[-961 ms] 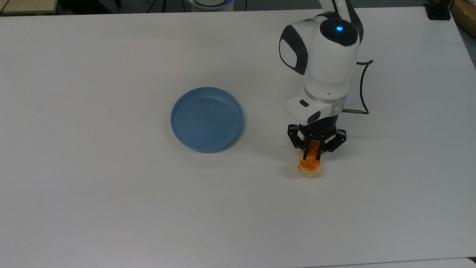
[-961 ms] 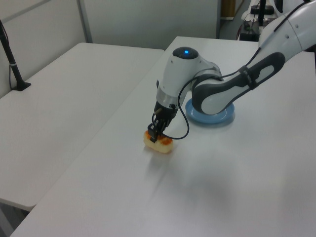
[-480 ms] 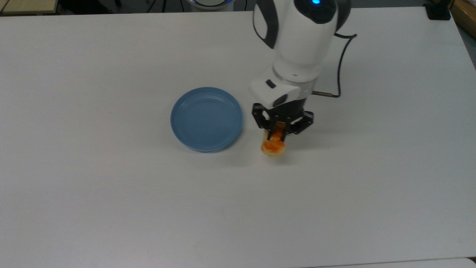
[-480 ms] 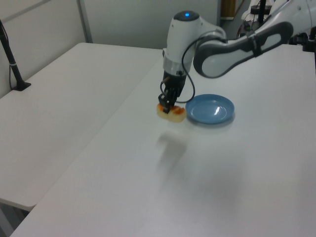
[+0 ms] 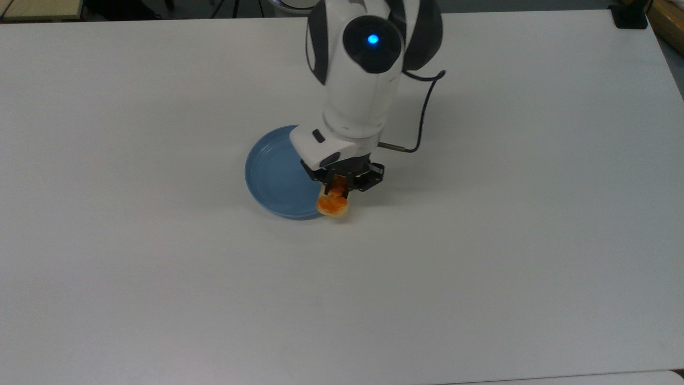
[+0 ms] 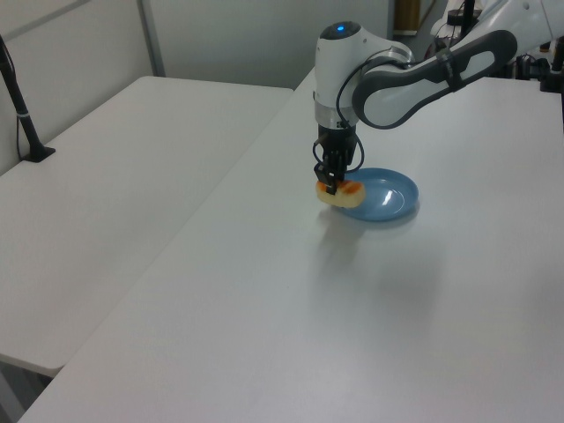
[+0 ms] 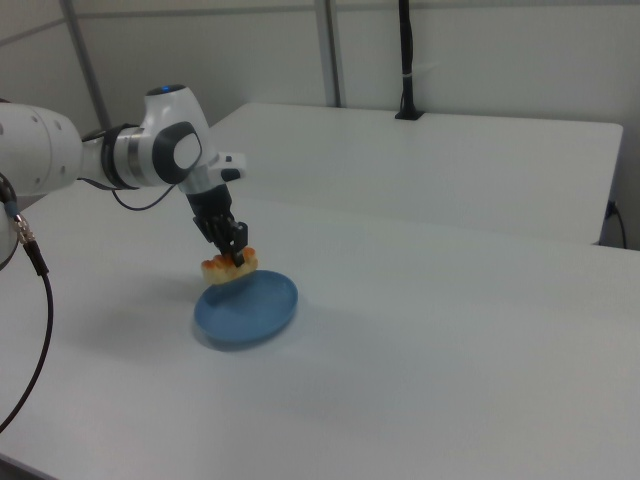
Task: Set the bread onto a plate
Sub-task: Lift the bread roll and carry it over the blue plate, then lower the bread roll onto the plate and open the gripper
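The bread (image 5: 332, 205) (image 6: 339, 193) (image 7: 228, 267), a small loaf with an orange-brown top, hangs in the air with my gripper (image 5: 339, 191) (image 6: 330, 179) (image 7: 238, 254) shut on it. It hovers over the rim of the light-blue plate (image 5: 278, 176) (image 6: 388, 196) (image 7: 250, 310), at the plate's lower right edge in the top view. My arm covers the plate's right part in the top view.
The white table (image 5: 160, 294) is bare around the plate. A black cable (image 5: 422, 123) loops from my wrist. A second white table (image 6: 115, 167) adjoins on the left view's left, with a black post (image 6: 22, 115) on it.
My gripper has lifted the bread off the table and carried it toward the top view's left, from well right of the plate to over the plate's rim.
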Robot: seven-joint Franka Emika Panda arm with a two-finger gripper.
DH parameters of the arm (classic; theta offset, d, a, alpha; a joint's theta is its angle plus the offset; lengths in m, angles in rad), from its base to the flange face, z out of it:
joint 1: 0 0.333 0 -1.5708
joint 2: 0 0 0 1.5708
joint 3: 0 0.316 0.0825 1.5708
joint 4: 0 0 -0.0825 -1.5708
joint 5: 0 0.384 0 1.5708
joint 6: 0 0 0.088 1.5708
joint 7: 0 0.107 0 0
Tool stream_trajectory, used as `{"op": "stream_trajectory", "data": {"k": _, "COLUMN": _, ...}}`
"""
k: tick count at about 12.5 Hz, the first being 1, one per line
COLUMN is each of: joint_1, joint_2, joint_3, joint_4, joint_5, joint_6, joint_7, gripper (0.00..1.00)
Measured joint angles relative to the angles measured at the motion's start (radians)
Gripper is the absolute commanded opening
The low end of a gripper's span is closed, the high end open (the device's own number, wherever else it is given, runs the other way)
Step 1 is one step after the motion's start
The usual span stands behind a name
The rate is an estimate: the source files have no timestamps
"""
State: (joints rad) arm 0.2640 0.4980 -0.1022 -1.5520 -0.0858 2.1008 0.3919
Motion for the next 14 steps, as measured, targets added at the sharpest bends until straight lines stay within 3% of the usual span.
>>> {"op": "stream_trajectory", "data": {"k": 2, "joint_1": -0.024, "joint_2": -0.002, "joint_3": -0.001, "joint_4": -0.015, "joint_5": 0.000, "joint_6": 0.000, "joint_7": -0.032, "gripper": 0.32}}
{"op": "stream_trajectory", "data": {"k": 5, "joint_1": -0.048, "joint_2": -0.020, "joint_3": -0.007, "joint_4": -0.040, "joint_5": 0.000, "joint_6": 0.000, "joint_7": -0.069, "gripper": 0.56}}
{"op": "stream_trajectory", "data": {"k": 7, "joint_1": -0.050, "joint_2": -0.023, "joint_3": -0.009, "joint_4": -0.061, "joint_5": 0.000, "joint_6": 0.007, "joint_7": -0.072, "gripper": 0.62}}
{"op": "stream_trajectory", "data": {"k": 9, "joint_1": -0.049, "joint_2": -0.024, "joint_3": -0.009, "joint_4": -0.096, "joint_5": 0.000, "joint_6": 0.035, "joint_7": -0.072, "gripper": 0.36}}
{"op": "stream_trajectory", "data": {"k": 10, "joint_1": -0.049, "joint_2": -0.024, "joint_3": -0.009, "joint_4": -0.103, "joint_5": 0.000, "joint_6": 0.040, "joint_7": -0.072, "gripper": 0.16}}
{"op": "stream_trajectory", "data": {"k": 14, "joint_1": -0.054, "joint_2": -0.069, "joint_3": -0.040, "joint_4": -0.106, "joint_5": 0.068, "joint_6": 0.047, "joint_7": -0.112, "gripper": 0.15}}
